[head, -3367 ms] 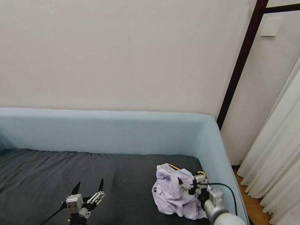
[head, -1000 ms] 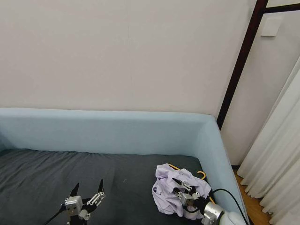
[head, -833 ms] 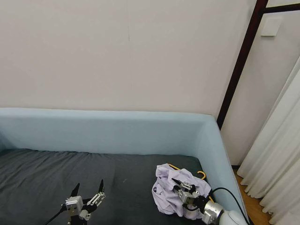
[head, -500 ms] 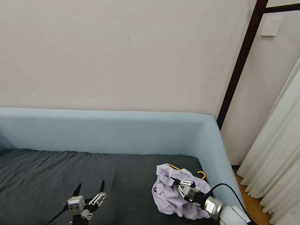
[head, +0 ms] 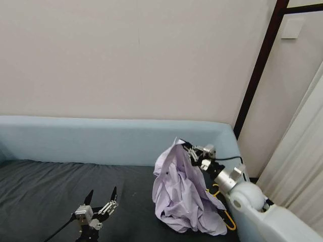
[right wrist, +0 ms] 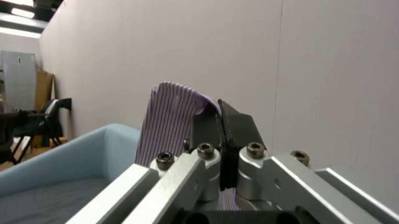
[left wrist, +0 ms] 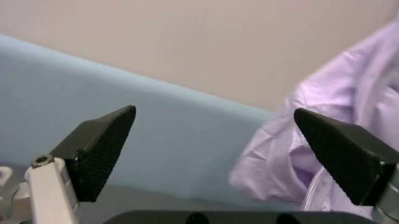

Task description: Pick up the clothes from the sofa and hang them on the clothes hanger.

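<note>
A lilac striped shirt (head: 181,194) hangs lifted over the right end of the sofa, its lower folds near the dark seat (head: 45,191). My right gripper (head: 189,149) is shut on the shirt's top fold (right wrist: 174,107), in front of the pale blue backrest (head: 101,141). A yellow hanger (head: 227,219) sticks out below the shirt by the right armrest. My left gripper (head: 101,200) hovers open low over the seat, left of the shirt. The left wrist view has both fingertips (left wrist: 100,144) spread wide, with the shirt (left wrist: 337,140) beyond them.
The sofa's pale blue right armrest (head: 232,151) stands just behind my right arm. A dark door frame (head: 260,65) and white curtains (head: 303,166) lie to the right. The plain wall (head: 126,55) rises behind the sofa. The seat to the left is bare.
My right gripper closed on the crumpled shirt and raised it from the seat to backrest height, but it still hangs bunched. The left gripper shifted slightly right.
</note>
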Motion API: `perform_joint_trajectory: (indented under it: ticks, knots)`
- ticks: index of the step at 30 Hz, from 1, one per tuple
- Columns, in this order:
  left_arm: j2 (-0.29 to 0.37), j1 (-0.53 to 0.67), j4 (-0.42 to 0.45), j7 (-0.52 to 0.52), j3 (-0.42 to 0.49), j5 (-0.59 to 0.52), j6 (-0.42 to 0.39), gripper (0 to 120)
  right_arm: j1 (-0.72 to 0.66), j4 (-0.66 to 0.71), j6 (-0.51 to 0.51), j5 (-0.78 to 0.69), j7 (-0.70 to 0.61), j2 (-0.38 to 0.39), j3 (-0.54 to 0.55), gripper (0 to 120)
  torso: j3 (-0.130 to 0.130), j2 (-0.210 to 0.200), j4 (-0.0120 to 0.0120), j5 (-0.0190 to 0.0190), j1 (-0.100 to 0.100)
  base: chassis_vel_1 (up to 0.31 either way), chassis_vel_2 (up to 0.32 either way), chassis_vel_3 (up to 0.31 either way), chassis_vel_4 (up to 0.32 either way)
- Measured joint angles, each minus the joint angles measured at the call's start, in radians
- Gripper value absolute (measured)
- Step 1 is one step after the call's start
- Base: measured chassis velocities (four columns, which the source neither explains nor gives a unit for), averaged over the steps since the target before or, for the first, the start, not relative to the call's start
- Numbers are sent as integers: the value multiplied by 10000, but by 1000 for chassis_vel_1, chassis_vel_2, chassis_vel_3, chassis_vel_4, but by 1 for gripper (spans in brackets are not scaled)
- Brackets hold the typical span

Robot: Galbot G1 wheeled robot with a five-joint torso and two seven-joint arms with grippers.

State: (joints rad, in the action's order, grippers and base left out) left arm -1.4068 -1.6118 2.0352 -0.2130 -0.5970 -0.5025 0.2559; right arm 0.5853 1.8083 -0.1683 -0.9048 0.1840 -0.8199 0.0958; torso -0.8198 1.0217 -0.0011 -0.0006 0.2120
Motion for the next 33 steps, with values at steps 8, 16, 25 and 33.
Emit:
perform_joint_trajectory:
  ticks: [8, 16, 25, 33]
  knots:
    - [501, 667, -940, -3469, -46, -911, 500, 100, -1280, -76, 256, -423, -192, -73, 271, 0, 1, 0, 0, -2, -1, 0, 0, 0, 0]
    - [863, 1707, -2653, -4833, 406, -51, 1153, 100, -1442, 0, 303, -494, -174, -99, 165, 0, 1, 0, -1, 0, -1, 0, 0, 0, 0]
    - [547, 3013, -4347, -4952, 1205, 1594, 1655, 100, -1360, -78, 326, -431, -132, -50, 72, 0, 1, 0, -2, 2, -1, 0, 0, 0, 0]
    - [303, 3799, -5331, -4879, 1657, 2294, 1925, 100, -1442, -192, 369, -413, -128, -141, 110, 0, 1, 0, -1, 1, -1, 0, 0, 0, 0]
